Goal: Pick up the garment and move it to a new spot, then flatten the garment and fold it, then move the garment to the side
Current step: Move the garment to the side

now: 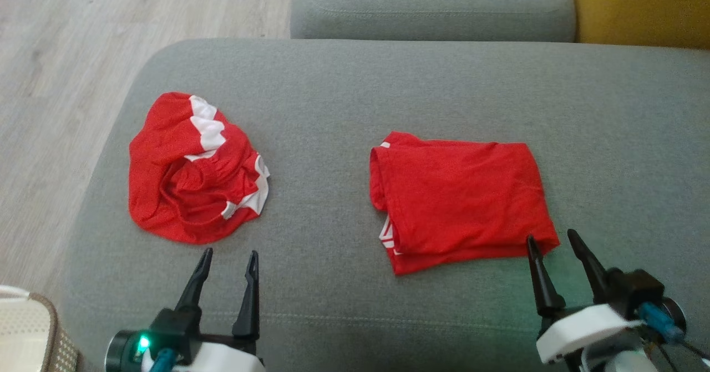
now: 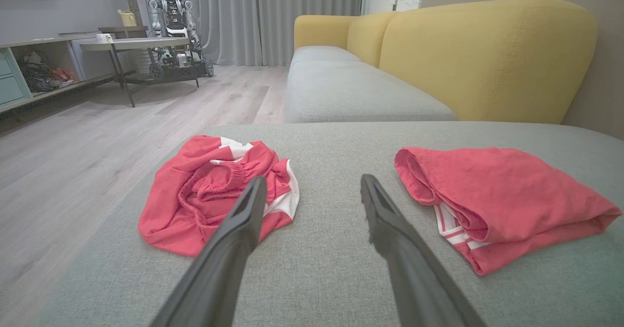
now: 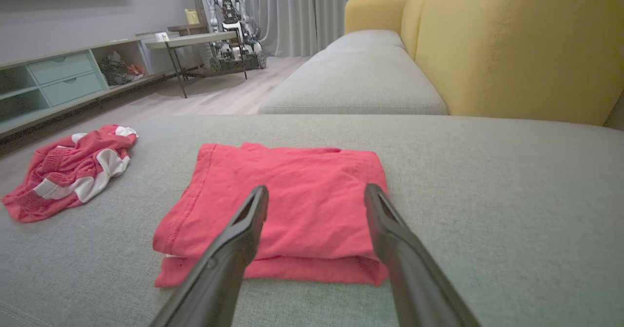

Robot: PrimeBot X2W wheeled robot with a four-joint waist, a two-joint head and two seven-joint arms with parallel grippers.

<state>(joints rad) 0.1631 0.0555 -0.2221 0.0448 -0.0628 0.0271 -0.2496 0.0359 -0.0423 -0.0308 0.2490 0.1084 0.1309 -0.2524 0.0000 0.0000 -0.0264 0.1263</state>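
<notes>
Containers: a pale woven bin (image 1: 30, 322) sits at the lower left corner of the head view, and its inside is hidden. A low cabinet (image 3: 63, 76) stands by the far wall. One open compartment holds a dark tangle that cannot be identified, and its two drawers are closed.

Counts: two garments, both on the grey sofa seat (image 1: 388, 95) and well apart. The crumpled red-and-white shorts (image 1: 188, 172) lie in a heap at the robot's left. The folded red garment (image 1: 460, 200) lies flat at its right.

There are two grippers. The left gripper (image 1: 231, 251) has its jaws apart and holds nothing, just short of the shorts' near edge. The right gripper (image 1: 551, 234) also has its jaws apart, with its tips at the folded garment's near right corner. They are above it and do not touch it.

One other robot (image 3: 234, 20) stands beside a table (image 3: 195, 39) in the background.
</notes>
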